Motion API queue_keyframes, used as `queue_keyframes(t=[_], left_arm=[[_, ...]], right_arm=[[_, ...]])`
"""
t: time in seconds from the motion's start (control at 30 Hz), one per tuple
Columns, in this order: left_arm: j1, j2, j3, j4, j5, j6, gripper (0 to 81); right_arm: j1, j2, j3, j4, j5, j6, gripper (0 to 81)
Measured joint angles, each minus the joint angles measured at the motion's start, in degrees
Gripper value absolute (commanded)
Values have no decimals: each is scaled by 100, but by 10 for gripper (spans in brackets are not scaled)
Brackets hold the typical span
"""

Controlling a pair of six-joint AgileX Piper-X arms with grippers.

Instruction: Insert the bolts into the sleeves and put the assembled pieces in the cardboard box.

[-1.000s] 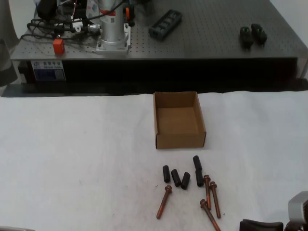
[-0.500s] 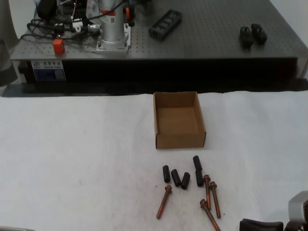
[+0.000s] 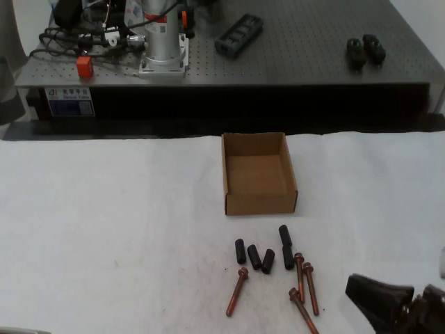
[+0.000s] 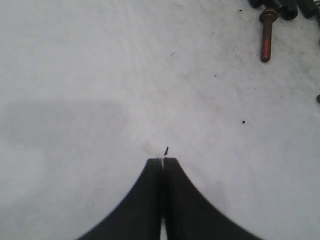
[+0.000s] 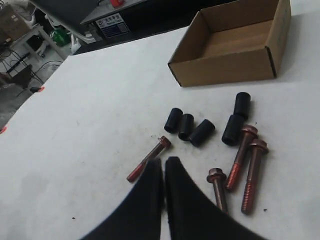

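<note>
Black right gripper (image 5: 163, 161): the fingers are pressed together with only a hairline seam between them and hold nothing. It hangs over the white cloth (image 3: 104, 229), at about 4 o'clock of the bolts in the high view.
Black left gripper (image 4: 163, 161): the fingers meet at their tips. It is empty and sits above bare cloth.
Cardboard box (image 3: 261, 203): it stands mid-cloth with its open side up and nothing inside.
Sleeves (image 3: 254, 257): these are black and lie loose on the cloth at 6 o'clock of the box.
Bolts (image 3: 311, 287): there are four, copper-coloured, at 6 o'clock of the sleeves. Three lie close together and the lone bolt (image 3: 238, 292) lies at their 9 o'clock. None is in a sleeve.
High view: it sets the box, sleeves and bolts in one line from 12 to 6 o'clock. The perforated bench (image 3: 292, 62) lies beyond the cloth at 12 o'clock.
Right wrist view: it counts five sleeves. Three lie side by side, and two more lie nearly end to end nearer the bolt cluster.
Left wrist view: the lone bolt and a few sleeve ends lie at the frame's edge, well apart from the closed tips.
</note>
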Motion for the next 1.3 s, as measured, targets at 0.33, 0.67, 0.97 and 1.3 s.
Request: queue_keyframes(t=[0.33, 0.67, 0.97, 1.3], left_arm=[[0, 0, 0, -39, 6, 0, 7], [0, 0, 0, -39, 6, 0, 7], [0, 0, 0, -39, 6, 0, 7], [0, 0, 0, -39, 6, 0, 7]], right_arm=[[0, 2364, -1616, 1153, 412, -709, 17], [0, 4612, -3338, 2592, 426, -1062, 360], [16, 4947, -3676, 3198, 538, -975, 211], [306, 5295, -3691, 3138, 806, -967, 211]])
